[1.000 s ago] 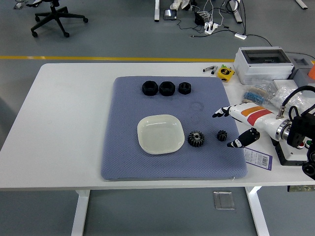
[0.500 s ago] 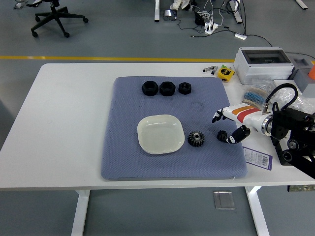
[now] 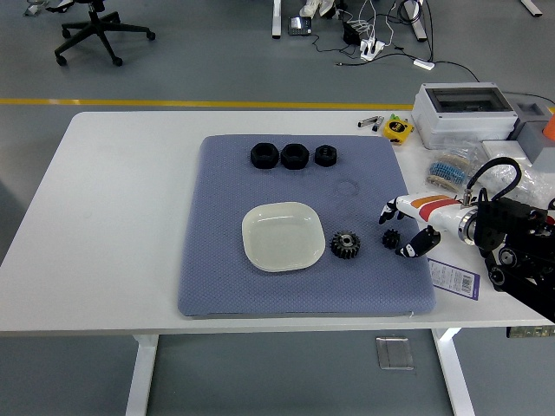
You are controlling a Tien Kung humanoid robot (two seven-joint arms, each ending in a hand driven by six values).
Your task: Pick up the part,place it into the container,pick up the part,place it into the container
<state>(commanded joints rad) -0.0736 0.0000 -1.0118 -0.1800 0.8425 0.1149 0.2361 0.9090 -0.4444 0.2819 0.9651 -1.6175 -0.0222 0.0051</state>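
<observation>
R hand (image 3: 401,230): white w/ black fingertips, in from right edge; fingers spread wide, holding nothing, thumb (image 3: 409,250) and fingers either side of small gear
Small gear (image 3: 391,237): black, on mat, just beside R hand; contact – can't tell
Big gear (image 3: 346,244): black, on mat, between small gear & dish
Dish (image 3: 283,235): cream, square, mid-mat, nothing in it
Mat (image 3: 225,277): blue-grey, on white table (image 3: 113,217)
Far edge of mat: 3 black nuts (image 3: 293,156) in a row
</observation>
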